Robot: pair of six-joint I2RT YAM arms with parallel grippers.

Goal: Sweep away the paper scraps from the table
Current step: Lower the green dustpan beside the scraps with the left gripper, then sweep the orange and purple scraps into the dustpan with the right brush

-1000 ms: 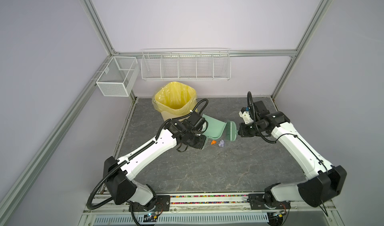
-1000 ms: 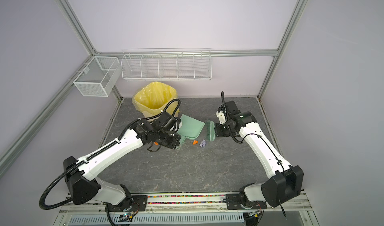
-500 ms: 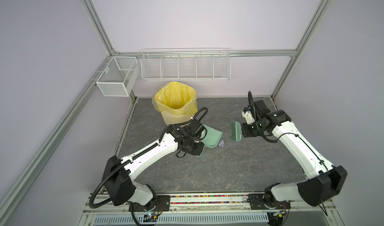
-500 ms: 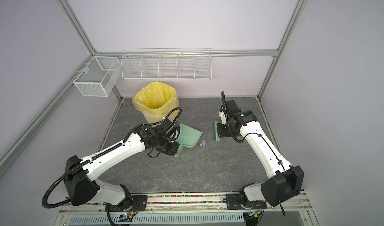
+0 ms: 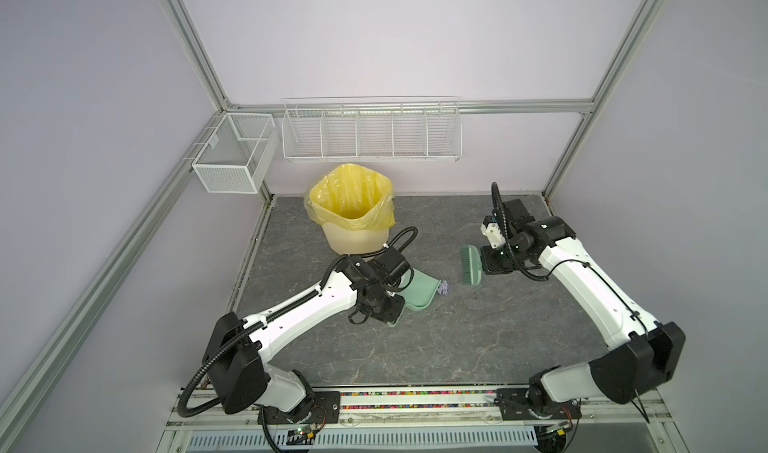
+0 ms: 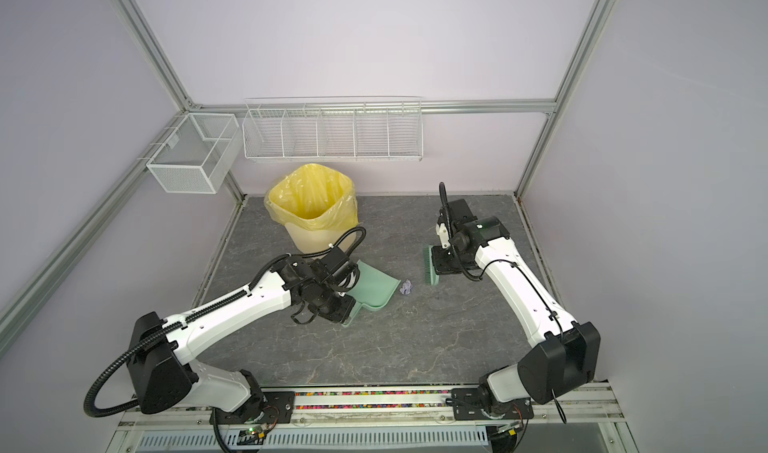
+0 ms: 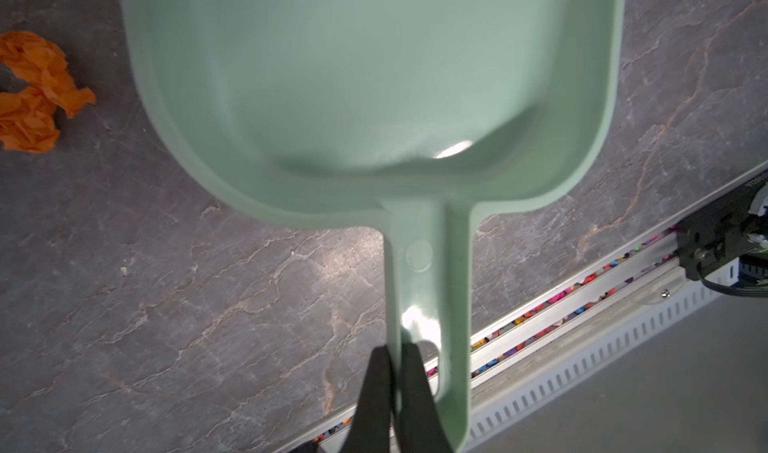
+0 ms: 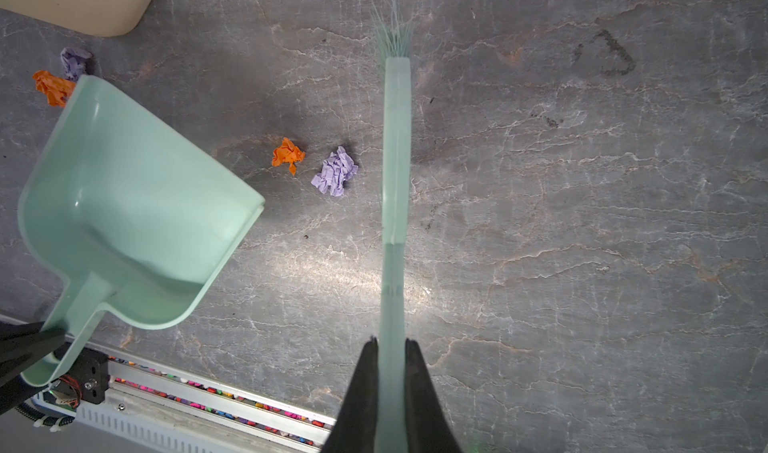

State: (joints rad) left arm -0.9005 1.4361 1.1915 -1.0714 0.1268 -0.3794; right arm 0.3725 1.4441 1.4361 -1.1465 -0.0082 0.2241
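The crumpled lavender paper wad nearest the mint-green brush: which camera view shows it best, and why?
The right wrist view: the crumpled lavender paper wad is large and sharp there, creases clear, beside the mint-green plastic brush. In both top views the wad is only a small speck. The left wrist view misses it.

Mint-green plastic dustpan (image 7: 374,76): smooth, glossy. Dark grey marble-veined desk (image 8: 582,264): smooth, faint sheen. Small orange and lavender paper scraps (image 8: 334,171): matt, crumpled.
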